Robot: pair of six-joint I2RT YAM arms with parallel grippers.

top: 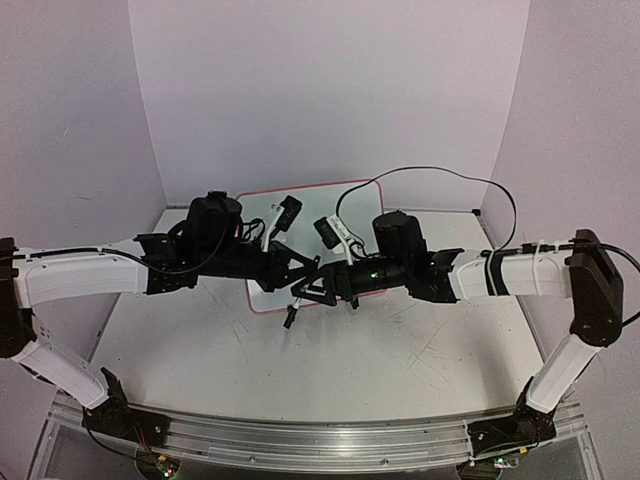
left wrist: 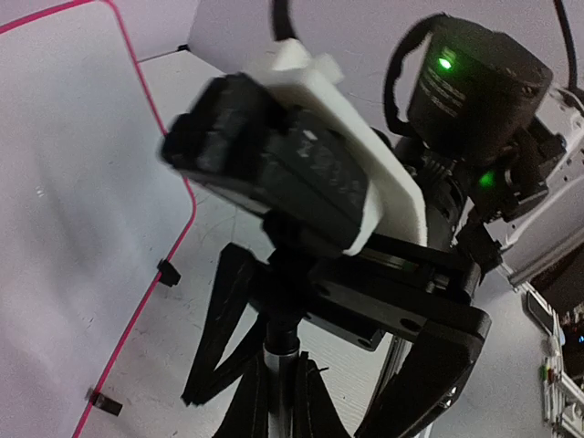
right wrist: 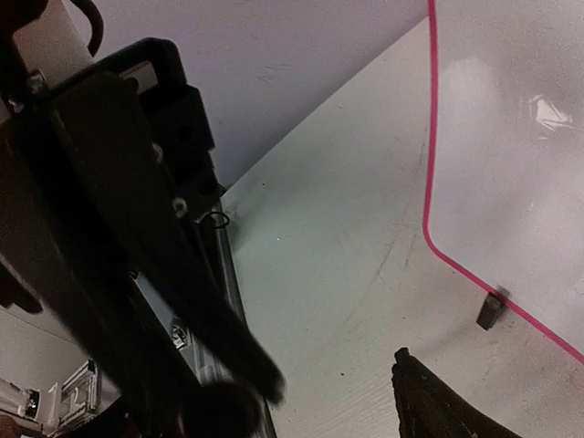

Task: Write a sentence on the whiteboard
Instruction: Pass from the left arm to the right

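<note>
Whiteboard (top: 305, 200) pink-framed, left gripper (top: 298, 272) and right gripper (top: 318, 290) crowding near edge

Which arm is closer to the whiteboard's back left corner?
Left. The left arm passes right beside that whiteboard corner; the right arm comes from the opposite side, its claw at the near edge.

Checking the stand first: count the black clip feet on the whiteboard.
2, both in the left wrist view: one foot just below the whiteboard's rounded corner, the other foot farther down that edge. Others may be hidden.
</note>
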